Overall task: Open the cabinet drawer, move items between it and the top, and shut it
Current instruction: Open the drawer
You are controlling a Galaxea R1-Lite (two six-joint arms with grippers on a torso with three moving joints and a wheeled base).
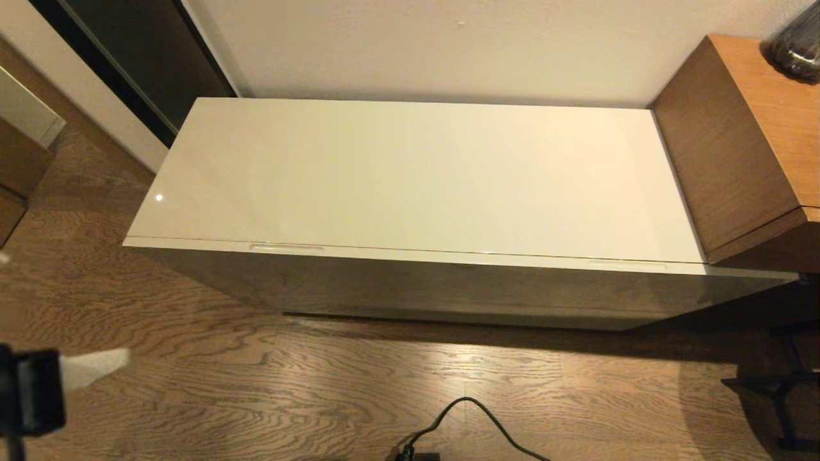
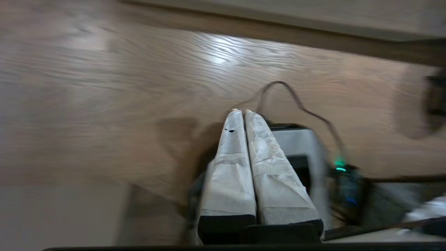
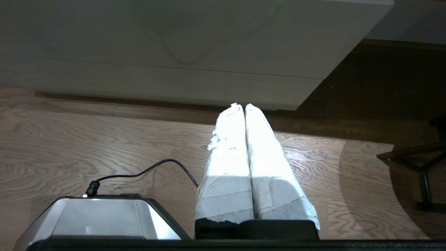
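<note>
The low cabinet's glossy cream top (image 1: 416, 179) is bare; no items show in any view. Its wide drawer (image 1: 448, 288) is closed, with one handle slot (image 1: 286, 247) near the left end and another (image 1: 626, 262) near the right end. My left gripper (image 1: 109, 365) is low at the left over the wooden floor, short of the cabinet. In the left wrist view that gripper (image 2: 243, 111) is shut and empty. My right gripper (image 3: 243, 105) is also shut and empty, pointing toward the foot of the cabinet front (image 3: 174, 52). It is outside the head view.
A taller brown wooden cabinet (image 1: 737, 147) adjoins the low one on the right, with a dark vase (image 1: 797, 45) on it. A black cable (image 1: 474, 416) lies on the floor in front. Black stand legs (image 1: 781, 384) are at the right. My grey base (image 3: 97, 216) shows below.
</note>
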